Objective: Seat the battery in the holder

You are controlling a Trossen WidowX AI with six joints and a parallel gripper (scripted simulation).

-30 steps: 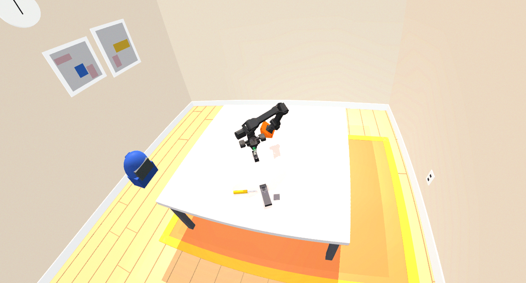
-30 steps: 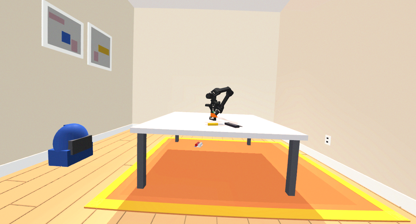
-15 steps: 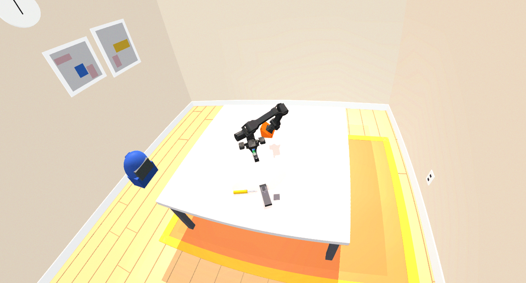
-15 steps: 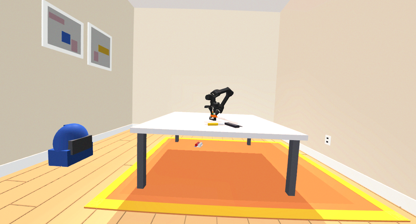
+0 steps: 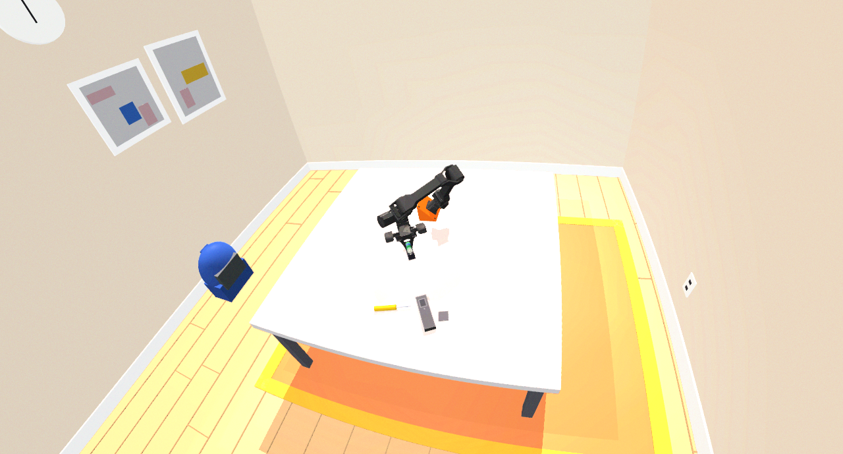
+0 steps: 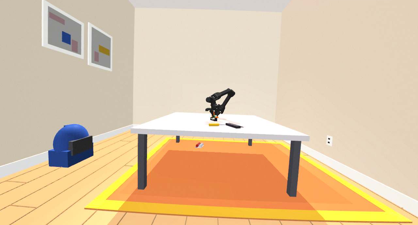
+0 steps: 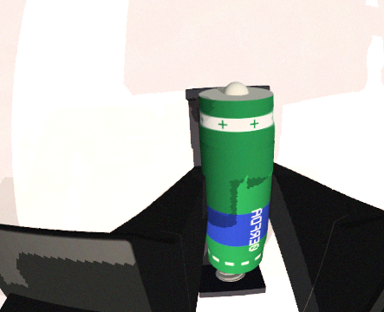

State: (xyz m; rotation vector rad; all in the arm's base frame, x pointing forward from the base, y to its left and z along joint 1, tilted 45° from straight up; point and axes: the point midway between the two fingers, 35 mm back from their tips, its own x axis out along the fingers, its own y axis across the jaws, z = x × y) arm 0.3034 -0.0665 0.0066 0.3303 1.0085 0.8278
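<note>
Hand (image 7: 238, 220) clamping green battery (image 7: 237, 179) lengthwise | hovering aligned over black holder (image 7: 232, 283) | keeping terminal end toward lip for seating

Glossy green-and-blue battery (image 7: 237, 179) wrap, dull metal terminal nub, matt black plastic fingers, smooth white table (image 5: 500, 262).

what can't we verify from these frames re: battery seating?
- Wrist view: green cylindrical battery covers the black holder; spring contact and far end show, middle hidden.
- Top view: gripper and holder too small to judge height or tilt.
- Exterior view: holder shows below the gripper, too small to judge seating.
</note>
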